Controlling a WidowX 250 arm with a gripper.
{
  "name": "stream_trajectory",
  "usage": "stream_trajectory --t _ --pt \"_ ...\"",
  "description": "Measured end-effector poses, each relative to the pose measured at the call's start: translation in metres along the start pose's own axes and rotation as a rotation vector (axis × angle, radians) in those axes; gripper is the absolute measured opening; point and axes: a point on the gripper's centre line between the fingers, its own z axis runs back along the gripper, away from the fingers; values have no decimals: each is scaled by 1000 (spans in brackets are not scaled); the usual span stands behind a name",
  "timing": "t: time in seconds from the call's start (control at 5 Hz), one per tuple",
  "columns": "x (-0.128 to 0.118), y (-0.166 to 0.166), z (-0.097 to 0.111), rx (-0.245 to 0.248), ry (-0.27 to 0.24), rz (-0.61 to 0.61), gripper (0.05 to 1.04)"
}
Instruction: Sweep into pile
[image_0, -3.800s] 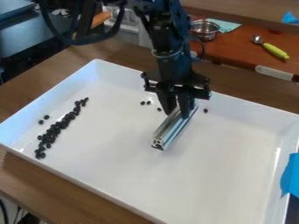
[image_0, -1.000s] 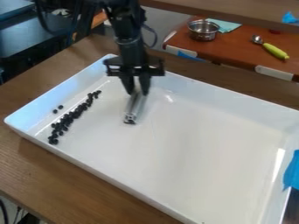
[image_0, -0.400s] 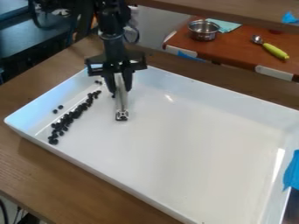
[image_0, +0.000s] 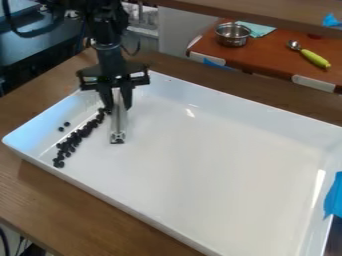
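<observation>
Metal bar (image_0: 118, 127) gripped at the left end of the white tray (image_0: 200, 165), beside a slanting row of dark pieces (image_0: 80, 134).
The black gripper (image_0: 119, 106) hung over the tray's left end, its jaws pinching the bar between them, with the bar's free end pointing toward the tray's near side. The dark pieces lay inside the tray, in a narrow band along its left wall; the band's far end came close beside the gripper, and whether the two touched could not be told. Two loose pieces (image_0: 63, 126) sat between the band and the tray's left wall. Blue tape (image_0: 332, 200) was attached at the tray's right edge. Beyond the tray, on a reddish-brown surface (image_0: 267, 60), were a metal bowl (image_0: 232, 37), a pale green cloth (image_0: 259, 31) and a spoon with a yellow-green handle (image_0: 312, 57).
</observation>
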Motion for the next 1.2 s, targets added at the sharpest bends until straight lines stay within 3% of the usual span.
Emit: stream_trajectory --t 0.2,0.4,0.6,0.8,1.2 --pt "-10 9 4 38 25 -48 325" --pt "-18 1 12 21 18 -38 325" --pt "-33 -43 35 -57 -16 -89 325" --pt "-64 -80 44 -103 -17 -176 325" --pt "-102 -130 50 -128 -41 -300 325"
